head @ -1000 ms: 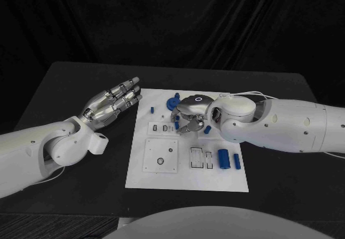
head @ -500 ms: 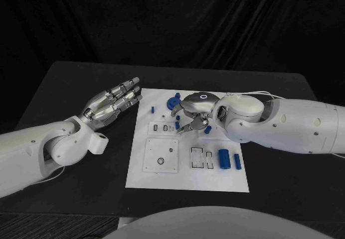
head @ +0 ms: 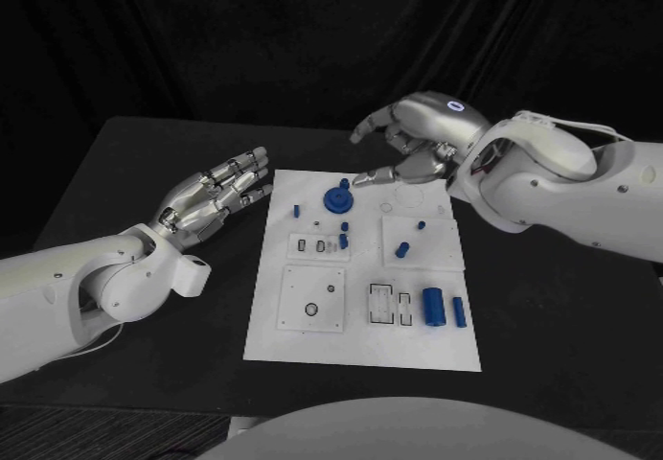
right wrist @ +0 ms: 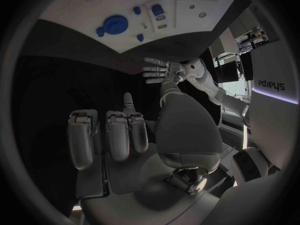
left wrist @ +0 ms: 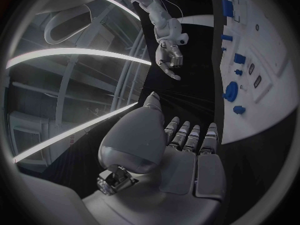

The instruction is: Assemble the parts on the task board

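On the left, the left hand (head: 215,201): spread flat, palm inward, fingers straight and close together, gripping nothing. Just beyond its fingertips, the near edge of the task board (head: 362,340), apart from them but not by much. Risk there: nudging the board with any forward reach, and so shifting every loose piece on it.

Past those fingertips, on the board, a small blue peg (head: 294,209), then the round blue part (head: 337,199). Further toward the robot, well clear of both hands, a blue cylinder (head: 432,306) lying on its side; likely to roll if the board gets jolted.

On the right, the right hand (head: 415,144): raised over the board's far end, fingers loosely bent and apart from the thumb, nothing between them. Below and just ahead of its fingertips, the round blue part. Danger on coming down: clipping that part or the upright pegs beside it with the bent fingers, tipping them; or closing off-centre and squeezing a small piece out sideways.
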`<action>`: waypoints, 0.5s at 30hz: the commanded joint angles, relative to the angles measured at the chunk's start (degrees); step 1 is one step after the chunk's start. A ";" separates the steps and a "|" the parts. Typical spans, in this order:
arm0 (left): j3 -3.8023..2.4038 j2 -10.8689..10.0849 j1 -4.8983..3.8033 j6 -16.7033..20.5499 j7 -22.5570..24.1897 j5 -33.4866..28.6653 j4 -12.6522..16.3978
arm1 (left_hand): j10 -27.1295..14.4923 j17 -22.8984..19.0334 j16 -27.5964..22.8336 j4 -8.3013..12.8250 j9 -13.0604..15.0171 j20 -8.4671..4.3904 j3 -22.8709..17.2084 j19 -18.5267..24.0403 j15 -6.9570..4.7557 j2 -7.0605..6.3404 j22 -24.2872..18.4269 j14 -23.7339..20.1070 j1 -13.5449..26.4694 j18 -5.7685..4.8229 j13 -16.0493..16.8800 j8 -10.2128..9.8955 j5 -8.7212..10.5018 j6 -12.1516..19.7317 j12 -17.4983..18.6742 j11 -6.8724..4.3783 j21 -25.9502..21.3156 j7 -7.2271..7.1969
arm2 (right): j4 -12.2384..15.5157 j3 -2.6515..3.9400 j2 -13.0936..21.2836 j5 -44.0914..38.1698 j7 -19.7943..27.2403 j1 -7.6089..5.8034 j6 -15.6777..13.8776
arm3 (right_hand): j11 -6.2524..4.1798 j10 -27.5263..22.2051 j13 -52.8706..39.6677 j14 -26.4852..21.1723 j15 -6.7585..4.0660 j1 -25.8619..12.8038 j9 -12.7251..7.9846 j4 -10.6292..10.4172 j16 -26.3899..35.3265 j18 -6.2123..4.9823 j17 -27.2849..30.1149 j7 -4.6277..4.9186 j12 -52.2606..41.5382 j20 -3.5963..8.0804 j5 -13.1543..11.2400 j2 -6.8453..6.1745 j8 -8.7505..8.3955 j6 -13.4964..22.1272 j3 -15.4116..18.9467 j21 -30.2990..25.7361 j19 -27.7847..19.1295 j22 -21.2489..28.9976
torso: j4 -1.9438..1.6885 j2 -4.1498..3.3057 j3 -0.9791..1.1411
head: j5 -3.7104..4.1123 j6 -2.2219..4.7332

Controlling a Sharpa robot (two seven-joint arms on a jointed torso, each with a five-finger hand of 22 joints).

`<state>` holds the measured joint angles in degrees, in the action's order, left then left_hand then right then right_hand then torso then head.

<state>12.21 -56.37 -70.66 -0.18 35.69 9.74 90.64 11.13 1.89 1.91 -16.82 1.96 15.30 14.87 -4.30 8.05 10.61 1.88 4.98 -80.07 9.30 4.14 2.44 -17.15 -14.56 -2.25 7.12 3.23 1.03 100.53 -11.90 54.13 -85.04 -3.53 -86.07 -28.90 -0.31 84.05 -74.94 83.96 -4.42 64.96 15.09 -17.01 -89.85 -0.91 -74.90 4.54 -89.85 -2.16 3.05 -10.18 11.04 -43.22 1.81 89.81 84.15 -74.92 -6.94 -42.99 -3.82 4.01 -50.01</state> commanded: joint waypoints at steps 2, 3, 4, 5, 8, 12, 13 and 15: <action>-0.10 -0.32 -1.79 11.84 2.37 6.71 0.93 | 15.09 4.45 7.62 0.15 0.26 0.80 2.70 -7.76 1.72 0.20 2.12 14.14 3.28 1.09 8.46 0.34 4.92 -1.63 -3.81 1.77 4.71 1.03 | -0.10 0.02 1.73 14.97 4.77 -1.65 -4.90 | -0.14 5.95 -15.06 6.04 0.62 -4.66 -0.52 -0.03 -0.15 0.91 -15.10 0.11 -0.15 -0.37 -0.13 2.48 -0.26 -1.00 4.97 0.19 5.85 -15.08 | 0.00 -0.08 0.12 | 0.38 0.01; -0.10 -0.37 -2.48 13.99 1.73 9.64 1.20 | 21.26 7.47 14.64 0.19 0.59 0.89 4.28 -21.77 1.96 -0.04 6.04 24.67 5.80 0.96 12.12 0.91 7.61 -3.92 -7.42 3.05 13.19 2.32 | -0.23 0.02 2.21 17.16 4.94 -1.95 -4.68 | 0.04 5.95 -15.06 6.04 0.76 -7.79 -0.70 -0.06 -0.15 0.91 -15.10 0.41 -0.15 -0.48 -0.16 2.54 -0.33 -1.45 6.65 0.19 5.85 -15.08 | -0.09 -0.10 0.12 | 0.72 0.01; -0.10 -0.37 -2.85 14.91 1.15 11.42 1.30 | 23.57 8.50 17.24 0.18 0.73 0.98 5.02 -24.83 2.11 -0.33 6.75 27.39 6.80 0.98 14.35 1.18 8.53 -5.04 -9.13 3.55 14.90 3.01 | -0.32 0.02 2.40 18.11 4.92 -2.06 -4.49 | 0.13 5.95 -15.06 6.04 0.83 -8.64 -0.77 -0.07 -0.15 0.88 -15.10 0.51 -0.15 -0.56 -0.18 3.07 -0.36 -1.63 6.72 0.10 5.79 -15.04 | -0.11 -0.13 0.16 | 0.88 0.01; -0.10 -0.33 -3.48 16.12 -0.22 14.94 1.41 | 26.16 9.77 20.11 0.23 0.85 1.06 5.46 -27.50 2.28 -0.34 7.40 30.25 7.40 0.91 16.71 1.42 9.38 -6.11 -11.18 4.07 16.45 3.75 | -0.50 0.02 2.69 19.45 4.84 -2.21 -4.07 | 0.21 5.95 -15.06 6.04 0.91 -10.44 -0.82 -0.05 -0.15 0.82 -15.10 0.58 -0.15 -0.63 -0.20 5.24 -0.34 -1.90 6.43 -0.09 5.66 -14.97 | -0.19 -0.11 0.13 | 1.16 0.01; -0.10 0.10 -5.51 18.02 -6.05 26.31 1.56 | 37.40 17.11 34.70 0.27 1.10 -0.40 6.29 -38.37 0.40 -0.47 10.88 42.14 7.80 1.01 28.02 1.96 10.81 -8.96 -23.67 3.35 23.91 5.17 | -1.05 0.01 3.25 21.82 4.28 -2.36 -2.87 | 0.66 5.95 -15.06 6.04 1.30 -13.01 -1.07 0.19 -0.15 0.74 -15.10 1.09 -0.15 -0.98 0.07 9.41 -0.47 -2.45 6.63 -0.34 5.49 -14.86 | -0.13 0.05 0.36 | 1.78 0.01; -0.10 0.92 -8.39 17.08 -15.01 38.08 2.24 | 62.04 67.22 81.31 0.57 3.81 -5.62 6.16 -48.50 -4.55 -0.43 23.36 65.62 8.09 0.54 73.92 7.06 11.13 -26.78 -76.70 -1.54 42.51 8.01 | -1.48 0.01 3.64 23.18 3.82 -2.32 -2.50 | 0.92 5.95 -15.06 6.04 1.56 -13.22 -1.32 0.28 -0.15 0.79 -15.10 1.33 -0.15 -1.29 0.65 11.67 -0.63 -2.87 7.31 -0.19 5.60 -14.93 | 0.14 0.17 0.71 | 1.87 0.01; -0.10 1.14 -9.04 16.31 -17.17 40.12 2.46 | 67.70 75.01 84.84 0.33 4.11 -6.51 5.76 -49.40 -4.87 -0.77 31.24 71.76 8.03 -0.31 78.73 8.02 11.60 -27.67 -81.46 -1.86 50.20 8.08 | -1.55 0.01 3.69 23.35 3.72 -2.30 -2.40 | 0.97 5.95 -15.06 6.04 1.59 -13.07 -1.35 0.29 -0.15 0.81 -15.10 1.34 -0.15 -1.37 1.13 12.21 -0.59 -3.15 7.55 -0.11 5.65 -14.96 | 0.26 0.20 0.91 | 1.76 0.01; -0.10 1.74 -10.57 14.40 -21.78 43.63 2.89 | 78.87 86.78 87.95 0.12 4.74 -7.33 5.51 -57.21 -5.05 -0.39 52.66 83.56 9.73 -3.17 85.86 9.95 11.63 -28.98 -87.75 -2.48 67.05 8.49 | -1.69 0.00 3.80 23.62 3.60 -2.23 -1.95 | 0.96 5.95 -15.06 6.04 1.64 -12.91 -1.39 0.29 -0.15 0.82 -15.10 1.34 -0.15 -1.42 1.92 12.94 -0.54 -3.55 7.95 -0.07 5.67 -14.97 | 0.49 0.20 1.13 | 1.61 0.01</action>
<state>12.17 -54.94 -80.56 14.68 24.52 39.35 93.17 82.34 73.76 88.57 -16.59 6.75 8.27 20.59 -61.26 3.13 9.96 51.48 81.96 -70.79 6.46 74.51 12.39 -5.70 -43.90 -87.30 5.04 67.26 9.21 98.89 -11.94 57.82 -64.88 0.25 -88.34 -30.99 0.22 83.94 -74.93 84.04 -3.26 52.05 13.78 -16.75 -89.85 -0.91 -74.90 6.03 -89.85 -3.19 4.79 2.31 10.69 -46.36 9.49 89.81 83.94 -74.91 -6.81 -42.89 -3.14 5.78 -50.01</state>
